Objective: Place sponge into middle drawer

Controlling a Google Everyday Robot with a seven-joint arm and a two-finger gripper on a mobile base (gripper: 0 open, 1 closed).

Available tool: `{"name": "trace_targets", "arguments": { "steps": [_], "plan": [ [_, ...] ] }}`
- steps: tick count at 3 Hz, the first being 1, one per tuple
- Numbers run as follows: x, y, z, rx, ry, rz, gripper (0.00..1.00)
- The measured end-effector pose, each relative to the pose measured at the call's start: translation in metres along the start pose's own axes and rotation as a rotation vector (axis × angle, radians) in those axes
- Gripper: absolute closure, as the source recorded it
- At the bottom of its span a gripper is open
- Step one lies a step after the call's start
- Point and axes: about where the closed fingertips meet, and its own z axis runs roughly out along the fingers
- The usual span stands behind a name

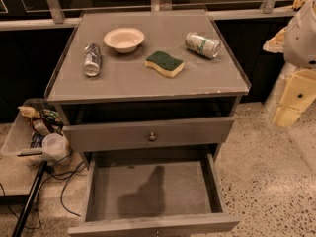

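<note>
A clear bin (22, 137) of odds and ends is seen on the floor beside the bench's left edge. A silver can (92, 59) is laid on its side near the left edge of the bench (123, 85) top. A white bowl (124, 39) is set upright towards the back edge, left of centre. The sponge (164, 63) is found near the middle of the top, green face up, apart from the bowl and both cans. A green-and-white can (202, 45) is laid on its side towards the back right corner. Below the front edge, the upper drawer (148, 135) is drawn out slightly. The middle drawer (113, 186) beneath it is pulled well out, and a shadow is cast on its grey floor. The gripper (295, 102) is held beyond the right edge, well apart from the sponge. It is spread fully open.
</note>
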Motion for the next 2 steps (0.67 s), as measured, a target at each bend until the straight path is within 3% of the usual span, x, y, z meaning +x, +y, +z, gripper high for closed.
{"name": "trace_targets", "arguments": {
  "steps": [2],
  "plan": [
    [-0.0036, -0.0024, -0.0022, 0.009, -0.022, 0.003, 0.0]
  ]
}}
